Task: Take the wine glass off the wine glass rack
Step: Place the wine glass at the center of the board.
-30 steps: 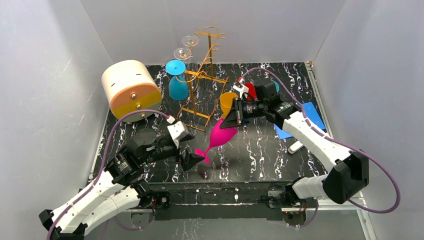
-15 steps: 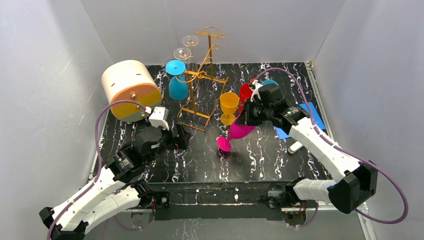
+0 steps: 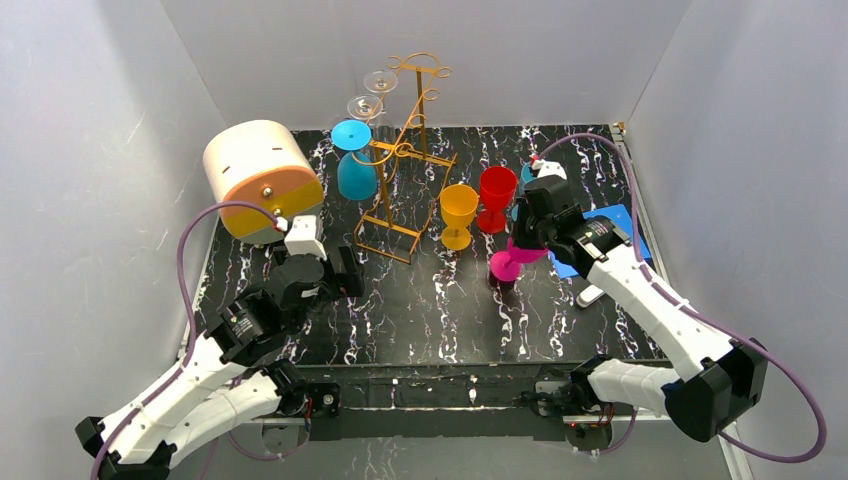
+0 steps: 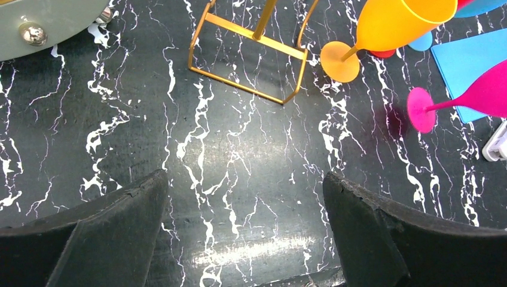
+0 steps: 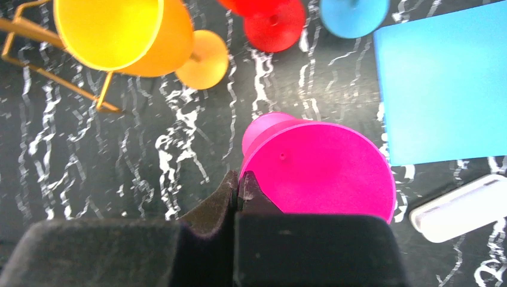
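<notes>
Right claw [image 5: 239, 179]: closed, pinching the rim of the pink wine glass [image 5: 317, 167]. The glass hangs tilted, well to the right of the wine glass rack [image 3: 405, 150]. Left claw [image 4: 245, 197]: spread wide, empty, above the desk [image 4: 239, 155].

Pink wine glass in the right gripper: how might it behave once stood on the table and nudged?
The pink wine glass looks plastic, so probably light and not brittle. Its wide bowl on a thin stem above a small foot suggests it tips easily. The right gripper pinches only its rim, so it may slip.
</notes>
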`<state>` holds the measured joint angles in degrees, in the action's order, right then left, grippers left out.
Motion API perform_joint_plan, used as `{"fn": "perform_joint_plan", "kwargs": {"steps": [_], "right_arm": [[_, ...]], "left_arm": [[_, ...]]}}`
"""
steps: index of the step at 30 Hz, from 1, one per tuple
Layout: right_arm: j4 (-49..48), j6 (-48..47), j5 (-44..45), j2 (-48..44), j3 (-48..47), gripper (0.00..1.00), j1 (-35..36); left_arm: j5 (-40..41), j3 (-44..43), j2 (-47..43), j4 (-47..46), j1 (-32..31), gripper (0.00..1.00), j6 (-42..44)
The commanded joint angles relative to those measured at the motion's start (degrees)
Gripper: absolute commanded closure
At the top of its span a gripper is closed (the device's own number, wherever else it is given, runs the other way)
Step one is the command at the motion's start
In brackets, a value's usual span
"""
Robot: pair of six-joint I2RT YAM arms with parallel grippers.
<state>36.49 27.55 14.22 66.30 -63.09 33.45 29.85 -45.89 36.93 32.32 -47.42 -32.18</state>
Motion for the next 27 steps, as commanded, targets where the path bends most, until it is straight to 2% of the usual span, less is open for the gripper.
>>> {"fn": "perform_joint_plan", "kwargs": {"steps": [1, 4, 9, 19, 27], "right_arm": [[-0.2, -2.01, 11.88, 0.68, -1.99, 0.99, 0.05], [0.19, -1.89, 13.36, 3.14, -3.99, 0.99, -0.61], [-3.01, -3.59, 9.52, 6.28, -4.73, 0.99, -2.61], [-9.4, -5.37, 6.39, 9.18, -3.59, 0.99, -8.76], [-10.77, -8.27, 5.35, 12.81, -5.01, 0.99, -9.78]], "left_arm": [[1.31, -2.07, 0.15, 1.52, 0.04, 0.02, -0.25], [0.92, -2.6, 0.45, 1.61, -0.03, 0.02, 0.44], [3.02, -2.55, 1.11, -2.89, 0.05, 0.02, -0.41], [-2.99, -3.96, 5.82, -4.44, 0.03, 0.02, 5.57], [-3.54, -4.0, 6.47, -4.1, 0.0, 0.02, 4.9]]}}
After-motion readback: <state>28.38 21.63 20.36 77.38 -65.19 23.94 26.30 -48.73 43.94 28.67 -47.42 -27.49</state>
